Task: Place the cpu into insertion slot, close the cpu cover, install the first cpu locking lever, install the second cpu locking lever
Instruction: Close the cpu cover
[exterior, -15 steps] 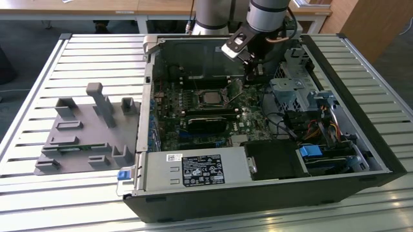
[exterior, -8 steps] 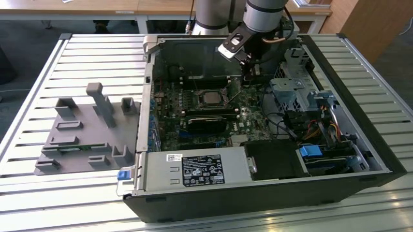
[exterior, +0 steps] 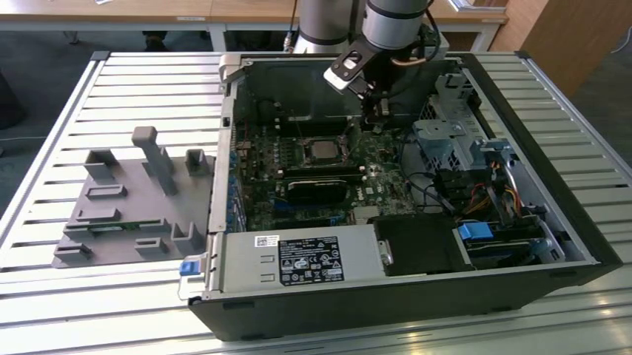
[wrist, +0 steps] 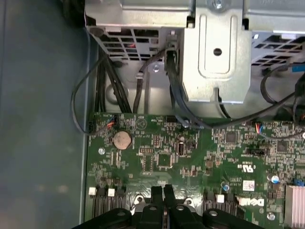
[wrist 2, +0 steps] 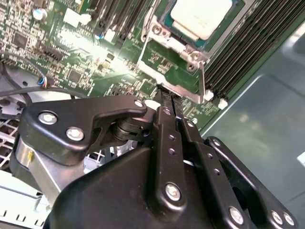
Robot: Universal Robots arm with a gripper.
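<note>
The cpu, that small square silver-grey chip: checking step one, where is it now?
The cpu lies in the silver-rimmed insertion slot on the green motherboard, to the exterior view's left of the black gripper.

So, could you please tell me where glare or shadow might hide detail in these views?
Second wrist view: glare washes out a patch of the motherboard, and the cpu gleams pale. Exterior view: the case interior lies in shade. First wrist view: evenly lit.

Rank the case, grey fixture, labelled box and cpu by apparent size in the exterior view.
1. case
2. grey fixture
3. labelled box
4. cpu, smallest by far, even allowing for it lying farther from the camera.
</note>
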